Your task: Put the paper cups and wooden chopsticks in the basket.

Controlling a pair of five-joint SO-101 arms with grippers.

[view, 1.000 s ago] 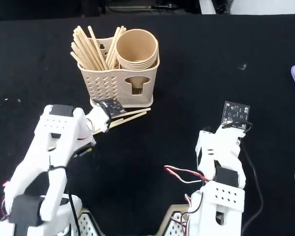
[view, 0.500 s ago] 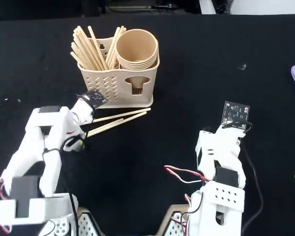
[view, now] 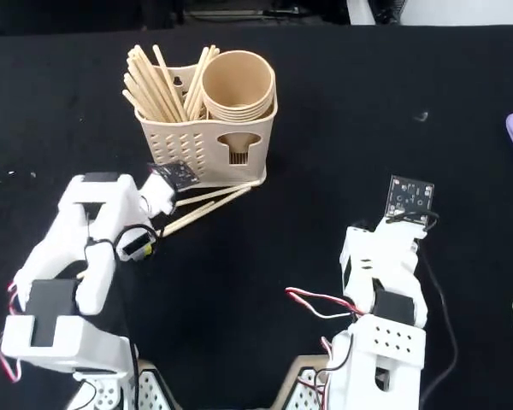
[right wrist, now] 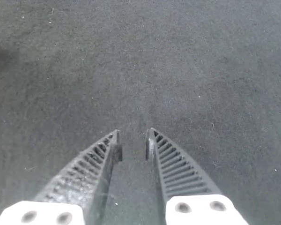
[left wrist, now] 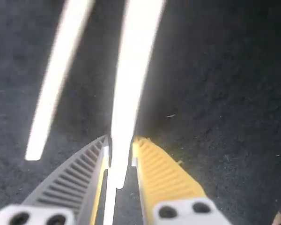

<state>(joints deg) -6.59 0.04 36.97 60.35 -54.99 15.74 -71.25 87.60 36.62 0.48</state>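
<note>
Left claw [left wrist: 119, 140] clenched on two loose chopsticks [left wrist: 131, 70], one gripped near its end; the sticks run out ahead of the jaws. Third chopstick [left wrist: 56, 79] lies just beside them on the black table [view: 342, 102], not gripped. All lie just on the near side of the basket [view: 184, 154].

Basket sits far, left of centre: bundle of chopsticks [view: 154, 85] in its left compartment, stacked paper cups [view: 238, 85] in its right.

Right claw [right wrist: 132, 138] slightly parted, holding nothing, over bare table at near right.

Judgement: with an end grip the sticks will likely swing. Lift slowly, tip them upright, clear the basket's near wall, and release over the left compartment. Watch that the neighbouring stick is not dragged along.
</note>
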